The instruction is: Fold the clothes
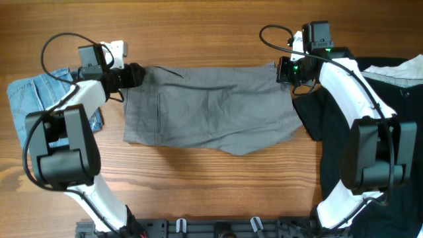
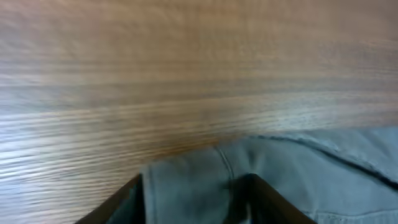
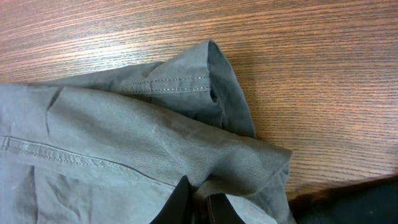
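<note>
The grey trousers (image 1: 208, 109) lie folded across the middle of the wooden table. My left gripper (image 1: 135, 74) is closing on their far left corner; the left wrist view shows grey cloth (image 2: 249, 180) between the dark fingers (image 2: 193, 199). My right gripper (image 1: 285, 70) is shut on the far right corner; the right wrist view shows a fold of grey cloth (image 3: 155, 124) pinched between its fingertips (image 3: 200, 202). Light-blue denim shorts (image 1: 33, 99) lie at the left under the left arm. A black garment (image 1: 390, 132) lies at the right under the right arm.
A whitish cloth (image 1: 396, 69) lies on the black garment at the far right. The wooden table (image 1: 198, 33) shows bare along the far side and in front of the trousers. A black rail (image 1: 218, 228) with hooks runs along the near edge.
</note>
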